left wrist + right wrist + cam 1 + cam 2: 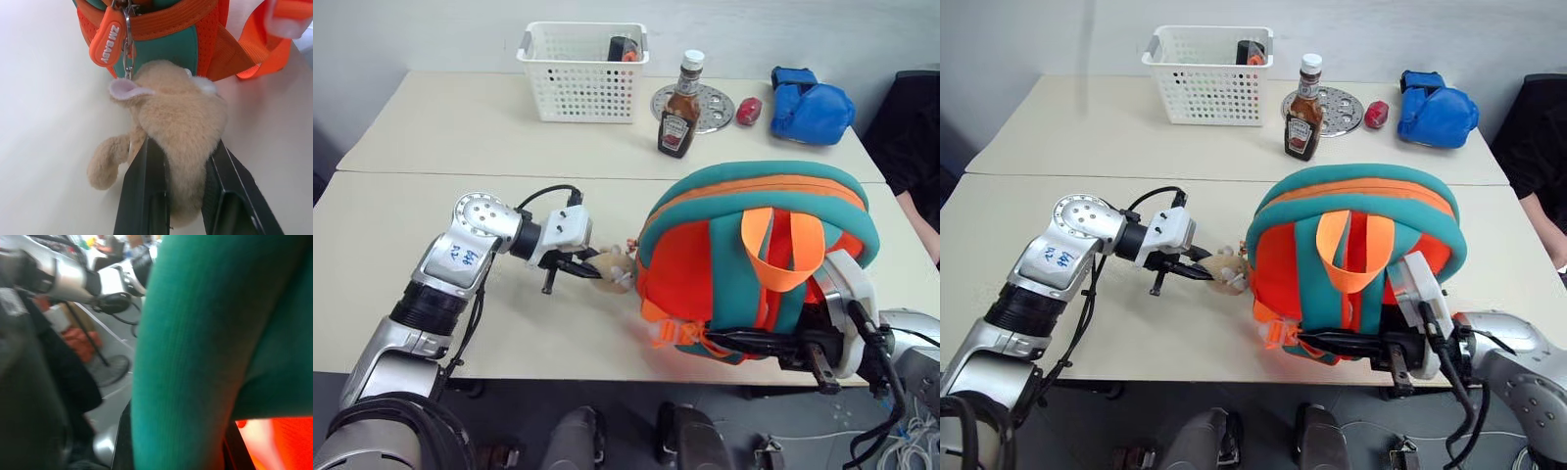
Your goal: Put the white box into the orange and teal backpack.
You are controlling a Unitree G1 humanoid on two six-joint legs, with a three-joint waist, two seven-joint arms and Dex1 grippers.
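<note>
My left gripper [183, 196] clenched the tan plush toy [171, 117] hanging off the orange and teal backpack [754, 259]. My right gripper [734, 341] pinched the backpack's teal strap [195, 357] at the near table edge [509, 362].

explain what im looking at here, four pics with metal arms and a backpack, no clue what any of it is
This is a humanoid robot with two arms, each ending in a two-fingered end effector. Two pictures come from cameras in its head, looking down over its arms; the other two come from a camera on each wrist, looking along the fingers.

On the near table stands the orange and teal backpack. The left end effector is shut on the tan plush toy that hangs from the backpack by a chain; the left wrist view shows it up close. The right end effector is shut on the backpack's shoulder strap, where the right wrist view shows teal fabric between its fingers.

On the far table are a white basket, a sauce bottle, a round metal plate, a small red thing and a blue boxing glove.
</note>
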